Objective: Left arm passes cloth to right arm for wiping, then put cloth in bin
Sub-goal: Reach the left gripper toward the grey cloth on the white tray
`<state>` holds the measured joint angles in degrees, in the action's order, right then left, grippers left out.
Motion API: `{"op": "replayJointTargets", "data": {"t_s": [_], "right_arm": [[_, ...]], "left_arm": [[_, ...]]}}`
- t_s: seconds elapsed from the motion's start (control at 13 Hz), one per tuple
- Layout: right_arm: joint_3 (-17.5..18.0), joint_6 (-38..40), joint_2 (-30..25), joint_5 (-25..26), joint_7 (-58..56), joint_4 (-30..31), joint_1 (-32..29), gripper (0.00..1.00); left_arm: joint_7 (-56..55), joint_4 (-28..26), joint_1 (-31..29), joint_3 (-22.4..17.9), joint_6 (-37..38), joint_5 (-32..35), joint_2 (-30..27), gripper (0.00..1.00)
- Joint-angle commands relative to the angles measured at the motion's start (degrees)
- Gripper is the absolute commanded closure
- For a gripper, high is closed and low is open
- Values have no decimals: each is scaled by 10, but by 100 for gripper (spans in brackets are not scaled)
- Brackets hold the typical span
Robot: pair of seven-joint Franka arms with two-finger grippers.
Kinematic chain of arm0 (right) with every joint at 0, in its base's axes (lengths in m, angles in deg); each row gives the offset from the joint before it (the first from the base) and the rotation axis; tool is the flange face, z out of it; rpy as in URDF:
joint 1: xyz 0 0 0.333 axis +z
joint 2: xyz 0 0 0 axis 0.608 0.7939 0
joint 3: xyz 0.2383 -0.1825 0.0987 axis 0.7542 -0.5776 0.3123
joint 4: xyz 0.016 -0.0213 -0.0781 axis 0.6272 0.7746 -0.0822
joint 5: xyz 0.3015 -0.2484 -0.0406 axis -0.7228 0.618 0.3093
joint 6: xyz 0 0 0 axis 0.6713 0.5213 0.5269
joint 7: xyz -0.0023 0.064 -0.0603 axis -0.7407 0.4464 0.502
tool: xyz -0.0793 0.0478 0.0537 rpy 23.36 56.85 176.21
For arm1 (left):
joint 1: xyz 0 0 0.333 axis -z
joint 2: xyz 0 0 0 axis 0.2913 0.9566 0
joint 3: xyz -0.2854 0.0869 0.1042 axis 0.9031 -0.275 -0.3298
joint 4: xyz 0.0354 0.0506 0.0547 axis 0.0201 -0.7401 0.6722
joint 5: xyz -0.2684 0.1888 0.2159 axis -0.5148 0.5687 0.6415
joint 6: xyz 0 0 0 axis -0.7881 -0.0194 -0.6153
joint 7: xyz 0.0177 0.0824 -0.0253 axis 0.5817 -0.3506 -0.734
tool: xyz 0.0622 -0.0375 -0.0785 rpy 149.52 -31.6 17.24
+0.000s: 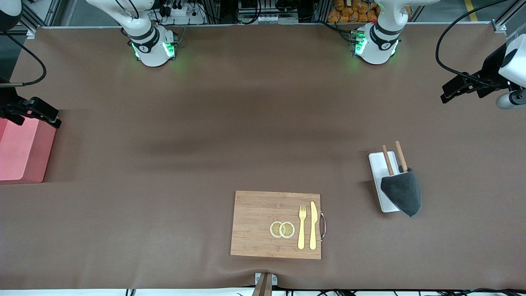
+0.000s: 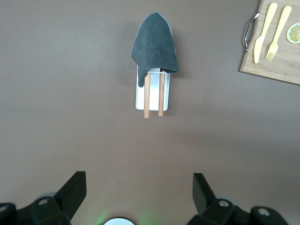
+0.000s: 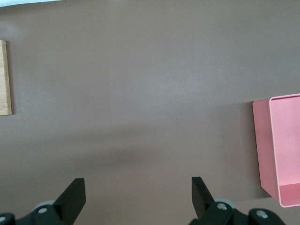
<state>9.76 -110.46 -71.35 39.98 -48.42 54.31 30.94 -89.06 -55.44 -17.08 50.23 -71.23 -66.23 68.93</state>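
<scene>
Cloth (image 1: pixel 403 191) drapes tray (image 1: pixel 380 168) on brown table (image 1: pixel 205 135).

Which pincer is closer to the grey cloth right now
Left. The left pincer hangs open at the cloth's end of the table; the right pincer is open over the bin at the right arm's end.

A soft, matt charcoal cloth (image 1: pixel 403 191) drapes over a smooth white tray (image 1: pixel 383 172) with two wooden sticks (image 1: pixel 394 157), lower right; a grained wooden board (image 1: pixel 263 224), a smooth pink plastic bin (image 1: pixel 22 150).
</scene>
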Motion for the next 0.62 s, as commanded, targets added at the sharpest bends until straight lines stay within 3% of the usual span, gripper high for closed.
{"op": "replayJointTargets", "data": {"t_s": [0.0, 0.31, 0.54], "right_arm": [[8, 3, 1, 2, -9, -2, -11, 0], [8, 3, 1, 0, -8, -1, -11, 0], [8, 3, 1, 0, -9, -1, -11, 0]], "left_arm": [[1, 21, -3, 0, 15, 13, 10, 0], [2, 22, -5, -3, 15, 13, 22, 0], [24, 16, -6, -4, -8, 14, 64, 0]]}}
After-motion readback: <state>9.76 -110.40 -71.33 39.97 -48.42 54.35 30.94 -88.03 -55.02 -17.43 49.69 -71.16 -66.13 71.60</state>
